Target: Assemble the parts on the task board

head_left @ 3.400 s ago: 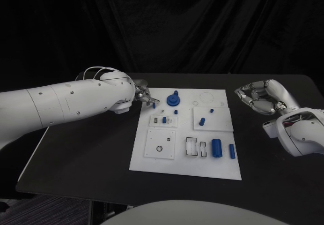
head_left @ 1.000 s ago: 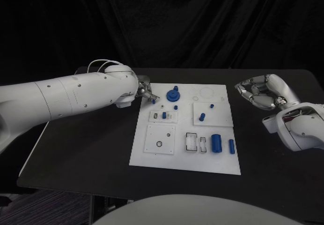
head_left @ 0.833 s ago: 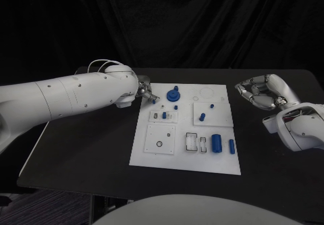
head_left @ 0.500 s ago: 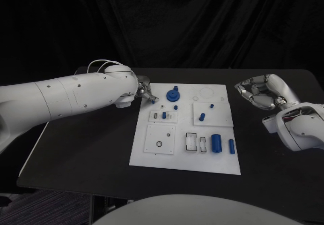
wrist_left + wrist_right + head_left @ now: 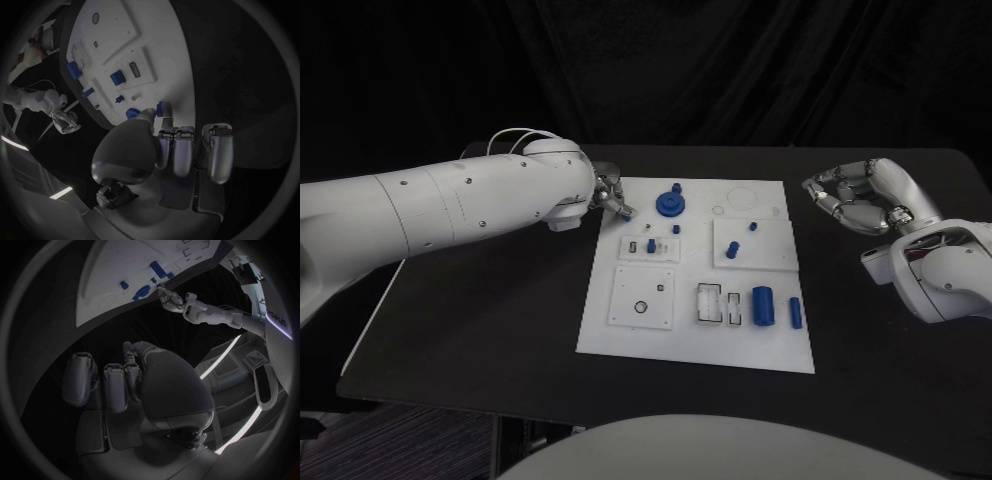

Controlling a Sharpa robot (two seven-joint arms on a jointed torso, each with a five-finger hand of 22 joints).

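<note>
Task board (image 5: 692,345) lies in the middle of the black counter (image 5: 473,330), with your two arms at its far corners. Your left robot hand (image 5: 610,196) is at the board's far left corner, and the wrist camera shows it pinching a small blue peg (image 5: 160,108) between thumb and fingertip, the other fingers curled in toward the palm. A few seconds ago that peg looked to be standing on the board just beside the fingertips. Over the last second the hand has hardly moved. I judge the pick still under way and the peg not yet lifted; after that you need a socket for the peg. Your right robot hand (image 5: 865,198) hangs off the board's far right edge, fingers curled in on nothing. The round blue disc (image 5: 671,207) and the large blue cylinder (image 5: 762,306) lie untouched.
</note>
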